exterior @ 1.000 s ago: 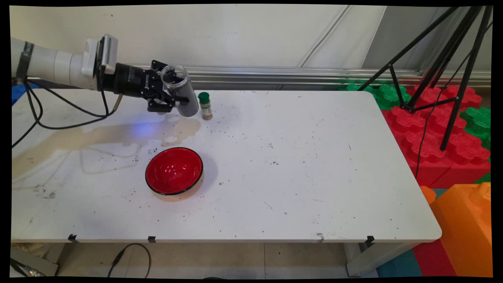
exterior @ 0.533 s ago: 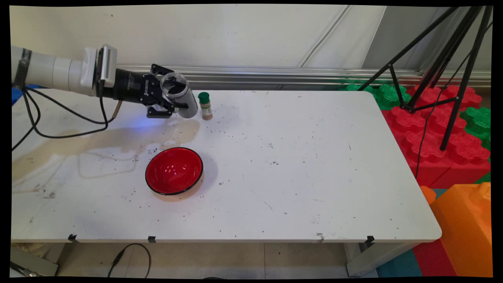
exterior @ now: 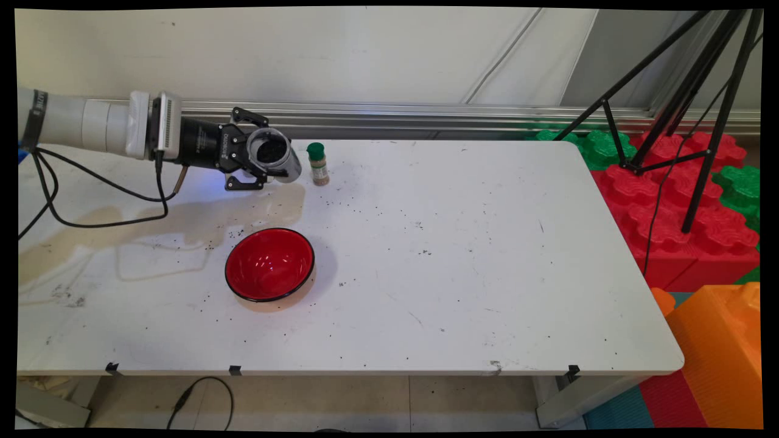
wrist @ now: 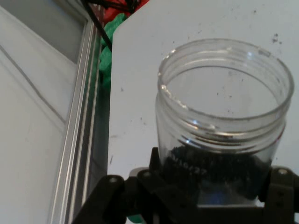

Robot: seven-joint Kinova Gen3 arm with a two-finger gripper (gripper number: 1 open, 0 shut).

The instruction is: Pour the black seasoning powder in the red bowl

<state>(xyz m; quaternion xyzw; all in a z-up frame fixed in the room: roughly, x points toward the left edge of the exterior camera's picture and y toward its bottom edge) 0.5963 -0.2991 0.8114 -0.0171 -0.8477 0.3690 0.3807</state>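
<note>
- Main view: gripper comes in level from 9 o'clock, above the far-left part of the white table, clamped on a clear open jar; nothing else in it.
- Jar is held mostly upright, somewhat tilted, off the table; its mouth faces up to the camera, towards 11 o'clock, its base down towards the table. Long axis runs mostly up-down, crosswise to the arm's reach.
- Dark grains show inside the jar.
- Red bowl stands upright on the table at 6 o'clock from the jar, well apart, not under the mouth. The mouth points upward, not its way, on my reading.
- Small spice bottle, green cap, stands upright just beside the jar at 3 o'clock; can't tell whether they touch.
- Black specks are scattered on the table around the bowl.
- Hand view: jar sits between the fingers, mouth at 12 o'clock, grains pooled at 6 o'clock by the linkage.
- Through the open mouth bare table shows; bowl not in view here.
- Fingers closed against the jar's sides; fingertips hidden.
</note>
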